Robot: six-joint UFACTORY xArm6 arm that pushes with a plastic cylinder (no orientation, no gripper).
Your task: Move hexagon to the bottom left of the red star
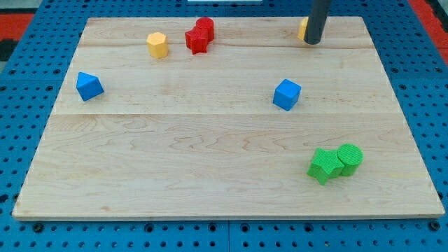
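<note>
Camera view. Your rod ends in a tip (pixel 312 42) at the upper right of the frame, touching or just beside a yellow block (pixel 302 29) that it mostly hides; shape not readable. No gripper is fitted, so there is no open or closed state to log.

The yellow hexagon (pixel 158 45) sits at the upper left of the tabletop (pixel 210 175), just left of the red star (pixel 197 40), which touches a red cylinder (pixel 205 28) behind it.

Judged step: approach not yet begun; tip is well apart from the hexagon. Next move likely calls for coming round above the hexagon and nudging it down and slightly right.

Others: blue block (pixel 89 86) at left, blue cube (pixel 287 94) right of centre, green star (pixel 323 165) and green cylinder (pixel 349 158) touching at lower right. The red pair lies on the direct path.
</note>
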